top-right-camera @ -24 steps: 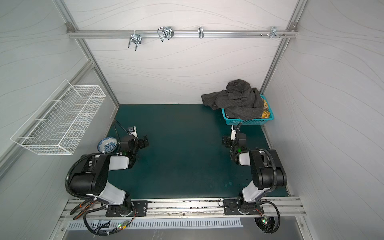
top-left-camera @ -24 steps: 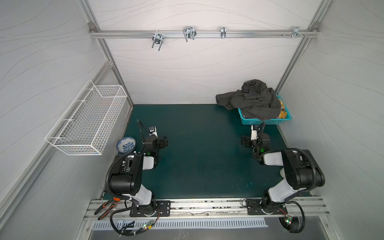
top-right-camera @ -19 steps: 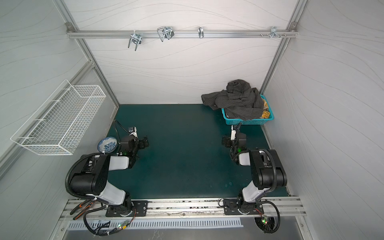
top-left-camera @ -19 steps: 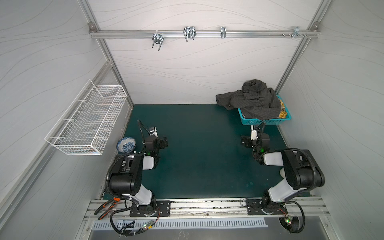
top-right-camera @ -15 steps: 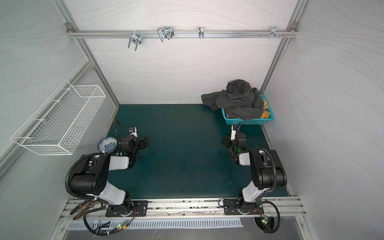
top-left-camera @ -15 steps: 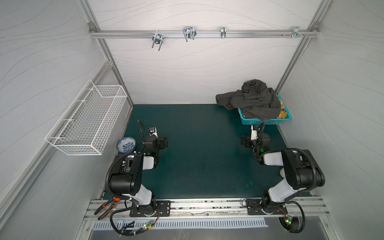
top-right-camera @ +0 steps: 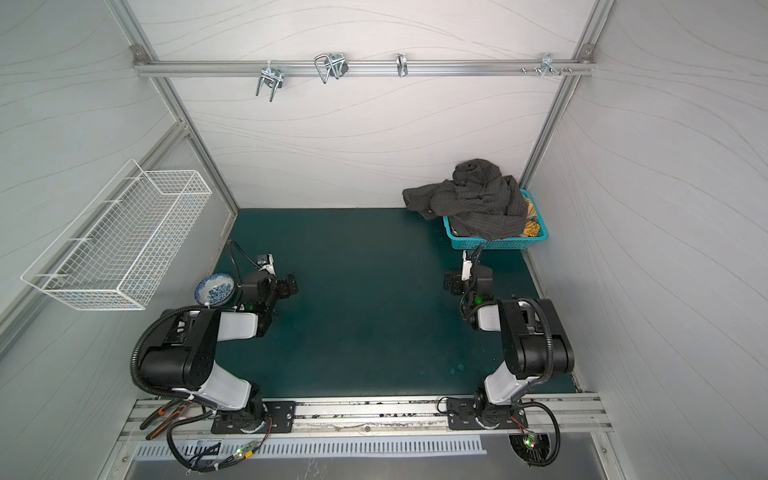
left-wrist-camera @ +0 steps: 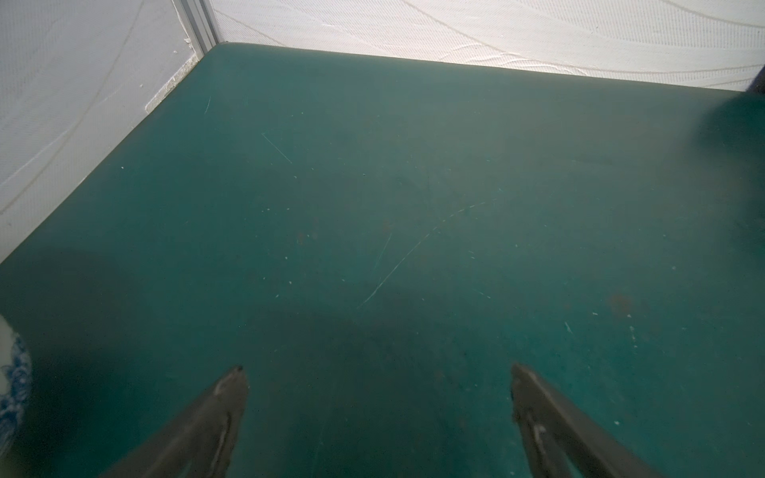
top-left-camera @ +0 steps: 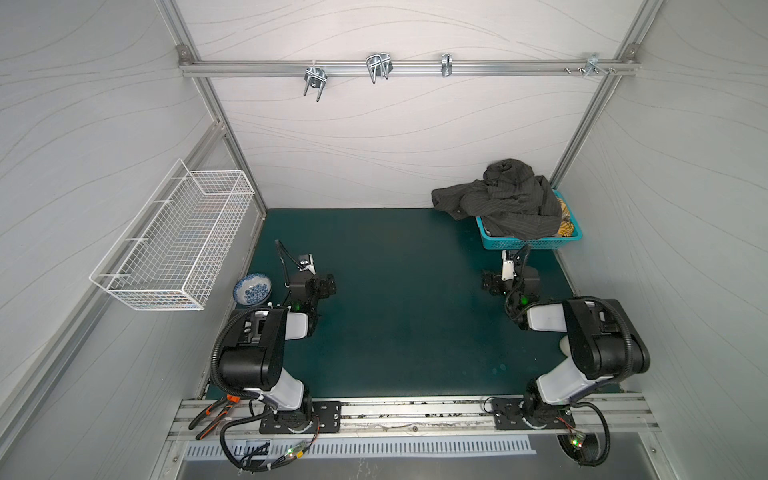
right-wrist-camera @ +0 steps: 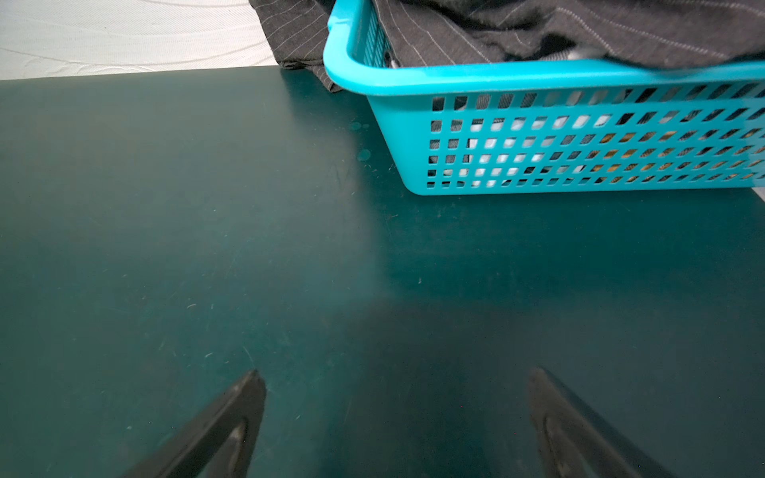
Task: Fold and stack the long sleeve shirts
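Dark pinstriped shirt (top-right-camera: 473, 203) heaped in the teal basket (top-right-camera: 498, 244) at the far right corner of the green surface (top-right-camera: 365, 299), one part spilling over the basket's left rim. Left end effector (top-right-camera: 284, 286) sits near a blue-patterned bowl (top-right-camera: 215, 289); right end effector (top-right-camera: 457, 284) sits just before the basket. White wire basket (top-right-camera: 120, 245) hangs on the left wall.

Both top views look steeply down from high at the front, sharing the whole bench (top-left-camera: 395, 257). The left wrist camera sits low behind the left end effector (left-wrist-camera: 376, 368), facing the bench's far corner. The right wrist camera, behind the right end effector (right-wrist-camera: 395, 372), faces the basket (right-wrist-camera: 538, 78) closely; both top views show it too.
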Available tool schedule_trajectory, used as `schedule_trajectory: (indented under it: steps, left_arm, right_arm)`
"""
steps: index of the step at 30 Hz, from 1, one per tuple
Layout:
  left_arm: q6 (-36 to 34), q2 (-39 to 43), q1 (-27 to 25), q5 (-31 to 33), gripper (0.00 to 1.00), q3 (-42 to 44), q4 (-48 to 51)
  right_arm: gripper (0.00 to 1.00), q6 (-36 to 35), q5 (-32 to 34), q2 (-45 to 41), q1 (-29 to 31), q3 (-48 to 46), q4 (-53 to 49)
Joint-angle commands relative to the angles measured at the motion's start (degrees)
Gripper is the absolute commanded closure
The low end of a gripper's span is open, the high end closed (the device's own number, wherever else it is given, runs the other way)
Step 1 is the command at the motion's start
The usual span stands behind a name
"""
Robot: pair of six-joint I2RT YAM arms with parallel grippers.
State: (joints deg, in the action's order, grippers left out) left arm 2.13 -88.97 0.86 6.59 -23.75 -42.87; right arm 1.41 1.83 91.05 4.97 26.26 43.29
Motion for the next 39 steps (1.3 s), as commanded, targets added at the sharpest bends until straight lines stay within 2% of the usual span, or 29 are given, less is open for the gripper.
schedule_trajectory:
  steps: [1,4,5,6,7,9,10,11,13,14,15,17,18,20,23,28,31,35,37,39]
  left_arm:
    - [-0.5,0.7,0.1,-0.3,0.00,-1.7,-1.3]
    - [-0.5,0.9,0.1,-0.4,0.00,-1.8,-1.2]
    - [-0.9,2.1,-0.1,0.8,0.00,-3.1,1.0]
    - [-0.2,5.1,-1.0,4.9,0.00,-8.6,13.9]
    - [0.8,7.0,-1.5,8.4,0.01,-15.5,26.3]
    - [6.8,10.1,-1.7,15.9,0.01,-24.0,35.4]
    - [12.5,12.4,-1.5,16.4,0.01,-28.6,42.0]
    - [17.7,13.8,-1.1,13.9,0.01,-32.2,47.3]
    - [25.6,15.1,-1.7,6.0,0.02,-38.4,55.6]
    - [27.9,15.1,-3.2,2.1,0.04,-40.4,58.1]
    - [28.7,14.9,-5.8,0.4,0.04,-41.7,60.3]
    - [27.3,14.8,-11.4,-0.6,0.04,-42.7,62.7]
    - [26.0,14.8,-15.2,0.0,0.03,-42.7,63.4]
    - [24.2,14.5,-19.4,-1.3,0.03,-42.5,65.2]
    - [24.1,14.4,-22.0,-4.3,0.03,-41.3,65.6]
    - [22.2,13.5,-23.0,-5.8,0.04,-39.9,65.8]
    - [22.4,13.1,-23.1,-6.0,0.05,-39.2,65.7]
    - [23.4,12.3,-23.3,-7.3,0.06,-38.4,64.4]
    - [23.4,11.3,-23.4,-7.2,0.08,-38.2,64.7]
    - [23.1,10.8,-23.4,-6.7,0.10,-38.2,65.7]
  right_arm:
    - [0.01,-1.4,-0.3,-1.0,0.1,-0.2,1.1]
    - [0.01,-1.5,-0.3,-1.2,0.1,-0.5,1.4]
    - [0.01,-0.8,2.8,-2.1,0.6,-0.2,1.1]
    - [0.01,-0.5,9.0,-6.4,2.4,2.6,-9.5]
    - [0.01,1.4,14.1,-10.8,3.6,9.4,-23.8]
    - [0.01,9.1,16.1,-16.1,3.4,23.0,-47.6]
    - [0.01,12.5,14.8,-17.3,2.8,29.4,-57.5]
    - [0.01,14.4,15.1,-17.8,2.7,34.1,-61.4]
    - [0.01,22.0,20.9,-17.7,1.8,36.1,-63.9]
    - [0.01,28.4,18.0,-17.1,-0.8,38.7,-67.3]
    - [0.01,29.6,11.3,-15.8,-4.7,41.4,-68.6]
    - [0.02,31.8,10.1,-11.8,-7.3,48.2,-74.8]
    - [0.02,29.9,8.9,-8.3,-7.8,52.8,-77.0]
    - [0.03,27.4,8.8,-1.7,-7.8,60.9,-81.5]
    - [0.05,24.3,9.0,8.1,-8.4,70.7,-85.1]
    - [0.14,22.8,5.6,21.6,-9.4,80.8,-83.0]
    - [0.20,21.6,6.3,30.9,-9.5,90.6,-86.6]
    - [0.34,21.5,6.3,36.8,-10.2,95.2,-85.9]
    - [0.51,21.6,6.3,38.3,-10.6,96.7,-85.7]
    - [0.75,21.6,6.2,39.1,-10.8,98.2,-85.9]
